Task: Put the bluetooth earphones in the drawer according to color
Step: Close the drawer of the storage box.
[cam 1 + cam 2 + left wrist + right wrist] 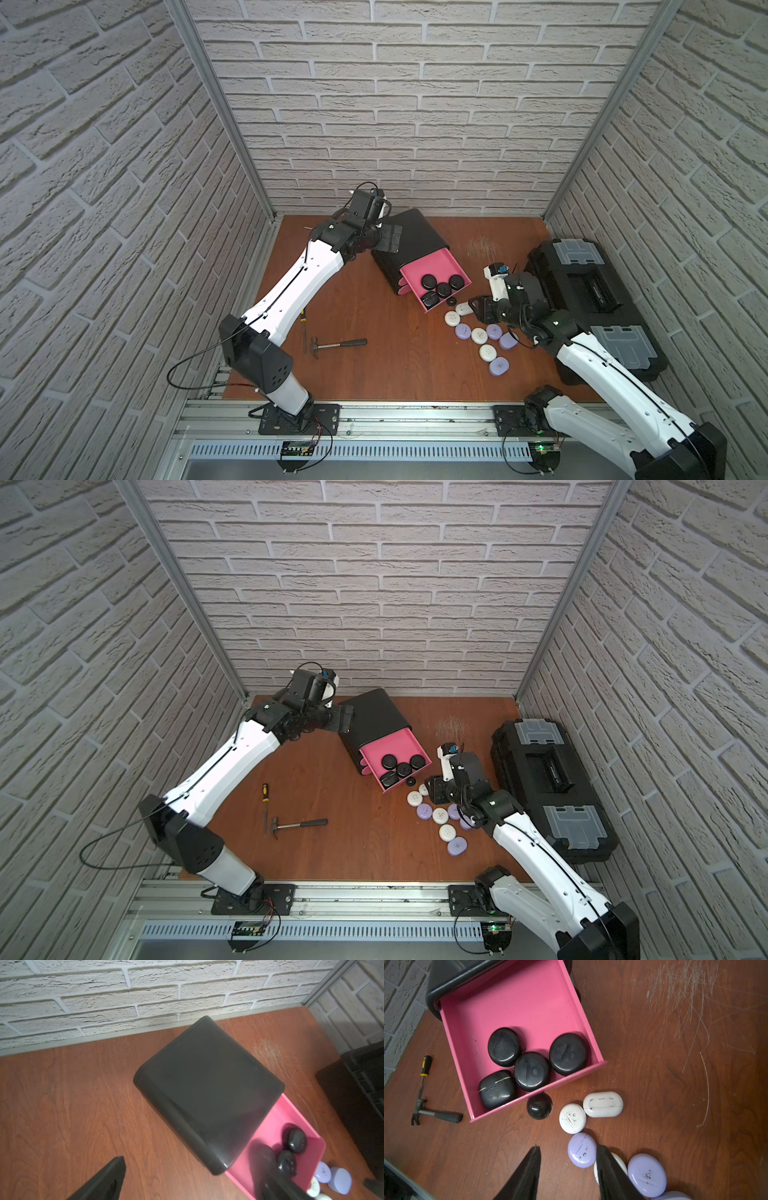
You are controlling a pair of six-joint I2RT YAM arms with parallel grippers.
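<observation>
1. Small hammer [337,344] lying flat on the wooden surface [374,374], left of middle, grey head to the left, black grip to the right.
2. Screwdriver [304,334] with a yellow-and-black handle, tip right by the hammer head. Can't tell if they touch.
3. Big black toolbox [582,299] with grey latches, along the right wall.
4. Patch of pale scratches [482,246] on the far part of the wood.
5. White brick-look walls [395,104] on three sides.

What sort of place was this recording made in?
Probably a staged robot test booth, not a real workshop: brick-pattern wall panels in metal posts box in a small wooden table, two robot arms are bolted to a metal rail at its front, and a toolbox and hammer lie on it.
</observation>
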